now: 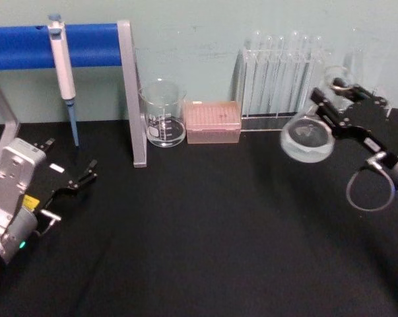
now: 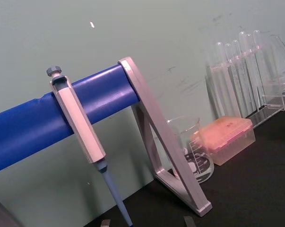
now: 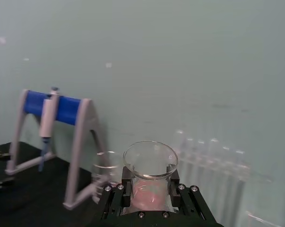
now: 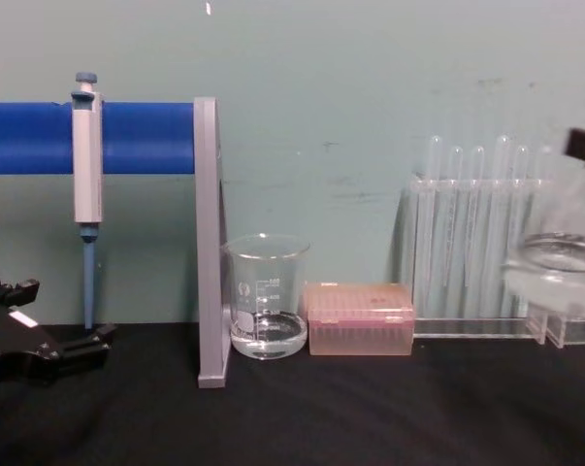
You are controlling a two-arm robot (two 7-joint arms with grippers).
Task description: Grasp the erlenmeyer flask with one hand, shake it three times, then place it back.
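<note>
Bench layout. Along the wall at the back of the table (image 1: 205,231), from left to right: the pipette stand (image 1: 131,99), with a pipette (image 1: 63,66) hanging from its crossbar; the beaker (image 1: 164,115), just right of the stand's upright; the tip box (image 1: 213,122), just beside the beaker; the test tube rack (image 1: 278,72). The erlenmeyer flask (image 1: 306,140) is off the table, tilted, in front of the rack's right end, its neck between the fingers of the right gripper (image 1: 323,105). The left gripper (image 1: 86,173) sits at the table's left, in front of the pipette.
</note>
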